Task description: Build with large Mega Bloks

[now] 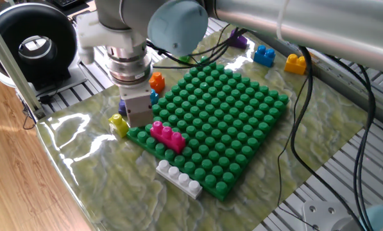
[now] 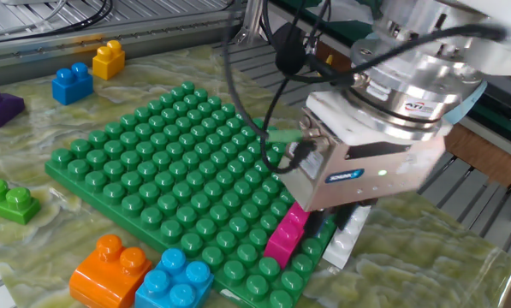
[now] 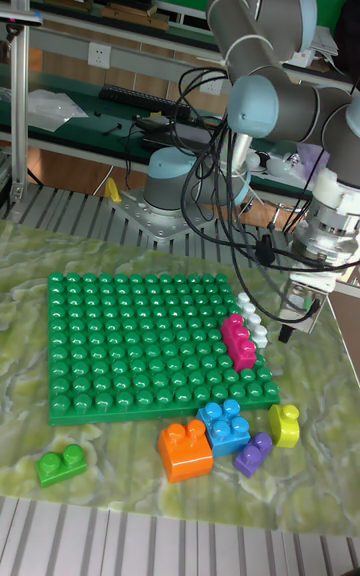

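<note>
Green-veined, marble-patterned mat (image 1: pixel 114 173) covers a slatted metal table (image 1: pixel 345 186); wood floor (image 1: pixel 11 160) beside it. Green baseplate (image 1: pixel 229 122) sits mid-mat. Magenta block (image 1: pixel 167 136) seated on the baseplate's edge, white-grey block (image 1: pixel 178 179) just off that edge on the mat. Gripper (image 3: pixel 298 321) hangs off that same edge, nothing held; finger spacing cannot be made out.

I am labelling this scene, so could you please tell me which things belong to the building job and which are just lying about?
For the job: pink brick, white brick, orange brick, light blue brick, green baseplate.
Lying about: black round device, cables.
</note>
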